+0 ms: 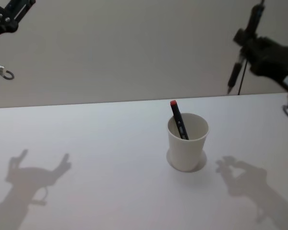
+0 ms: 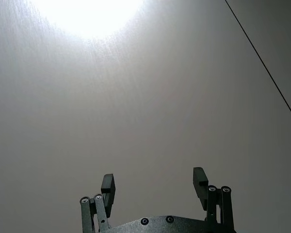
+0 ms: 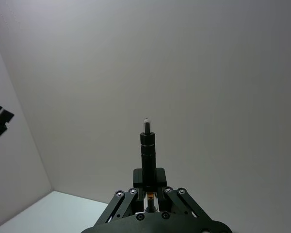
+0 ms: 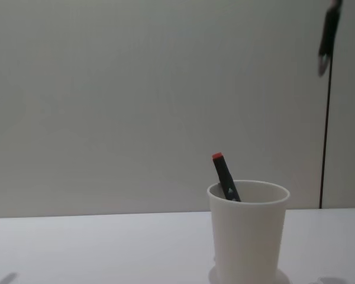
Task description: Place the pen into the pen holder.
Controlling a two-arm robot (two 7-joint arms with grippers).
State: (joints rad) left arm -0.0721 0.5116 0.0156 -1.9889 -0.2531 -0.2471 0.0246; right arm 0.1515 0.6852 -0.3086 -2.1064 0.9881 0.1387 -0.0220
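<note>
The cup [image 4: 248,234] stood nearest, upright on the table [image 1: 86,143], and already held one dark pen with a red cap [image 1: 178,120] that leaned against its rim on the robot's-left side. Up and to the right of the cup, well clear of it, the right gripper [image 3: 149,189] was clamped on a second black pen [image 1: 234,75], which hung tip-down in the head view and stuck straight out from the closed fingers in the wrist view. Far to the left of the cup and also raised, the left gripper [image 2: 154,187] hung idle with its fingers spread wide and nothing between them. By my judgement the step in hand was carrying the held pen over the cup. To do it well, the arm should bring the tip above the free part of the opening, on the side away from the leaning pen, keep the pen near vertical, lower it until the tip is inside the rim, and only then release, since a knock could tip so light a cup.
</note>
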